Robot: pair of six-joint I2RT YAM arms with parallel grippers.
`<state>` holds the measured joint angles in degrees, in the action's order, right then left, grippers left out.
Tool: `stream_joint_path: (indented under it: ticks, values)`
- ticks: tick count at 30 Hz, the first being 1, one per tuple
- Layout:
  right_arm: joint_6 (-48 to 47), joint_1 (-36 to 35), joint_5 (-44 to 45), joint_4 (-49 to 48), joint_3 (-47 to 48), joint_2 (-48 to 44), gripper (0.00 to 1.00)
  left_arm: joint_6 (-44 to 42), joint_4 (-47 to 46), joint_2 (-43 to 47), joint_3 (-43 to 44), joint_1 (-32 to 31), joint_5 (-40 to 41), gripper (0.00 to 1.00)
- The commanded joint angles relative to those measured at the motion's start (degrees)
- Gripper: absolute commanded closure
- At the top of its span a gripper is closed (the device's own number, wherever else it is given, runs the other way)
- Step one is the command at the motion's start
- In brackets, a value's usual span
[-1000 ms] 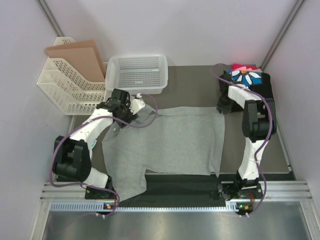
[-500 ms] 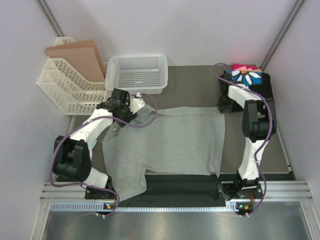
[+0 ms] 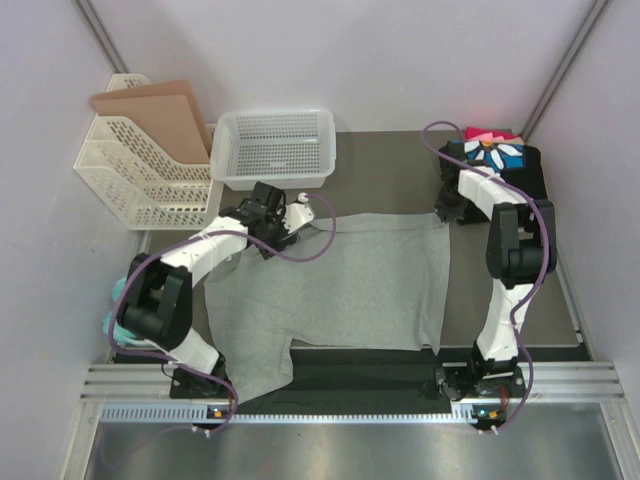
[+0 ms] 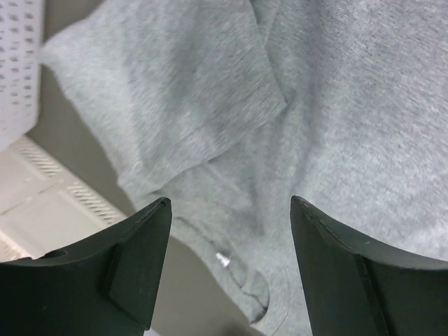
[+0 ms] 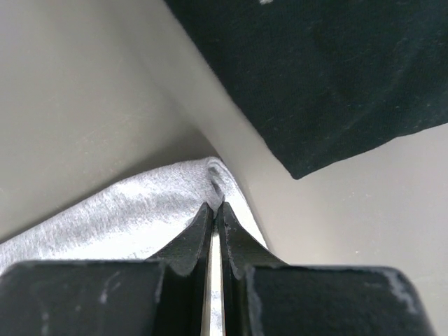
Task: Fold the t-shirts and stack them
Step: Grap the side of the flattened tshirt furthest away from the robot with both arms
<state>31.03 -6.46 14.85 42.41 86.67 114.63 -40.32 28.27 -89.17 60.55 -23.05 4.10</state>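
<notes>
White perforated basket (image 3: 270,176) sits on grey-brown mat (image 3: 385,165). Just left of basket: white lattice file rack (image 3: 135,185) (touching or not, can't tell), brown boards (image 3: 160,115) standing in its far slots.

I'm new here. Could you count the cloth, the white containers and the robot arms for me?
Spread shirts: 1, grey t-shirt
Folded cloth: 1, folded pile
White containers: 2, mesh tray and file rack
Robot arms: 2, left arm and right arm
Total: 6

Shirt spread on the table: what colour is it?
The shirt is plain light heather grey; the top view shows it best.
</notes>
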Motion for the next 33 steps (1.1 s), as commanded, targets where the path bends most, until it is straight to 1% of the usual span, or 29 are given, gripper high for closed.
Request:
stream_joint_path:
  ticks: [1, 4, 10, 17, 22, 27, 33]
  values:
    - [-0.79, -0.84, -0.09, -1.37, -0.71, -2.39, 1.00, 2.61, -3.31, -5.30, 2.99, 0.28, -0.93, 0.26]
    - [-1.14, -1.10, -0.17, -1.72, -1.59, -2.57, 1.00, 2.96, -3.75, -8.73, 4.83, 0.20, -0.06, 0.27]
    - [-1.49, -1.27, 0.09, -2.07, -2.47, -3.36, 1.00, 3.14, -4.63, -12.78, 8.52, 0.20, 0.91, 0.28]
    - [-1.76, -1.19, 0.09, -2.16, -2.83, -3.71, 1.00, 1.47, -6.12, -14.19, 9.76, 0.81, 2.93, 0.30]
    - [-1.76, -1.19, 0.44, -2.25, -2.91, -3.80, 1.00, 0.94, -5.51, -14.11, 9.06, 2.74, 2.23, 0.34]
    - [-1.76, -1.19, 0.62, -2.07, -2.65, -3.80, 1.00, 0.06, -5.16, -12.88, 7.48, 5.11, 0.65, 0.36]
    - [-1.58, -1.19, 0.70, -1.54, -2.21, -3.80, 1.00, 0.24, -4.37, -14.02, 7.82, 5.38, 0.12, 0.38]
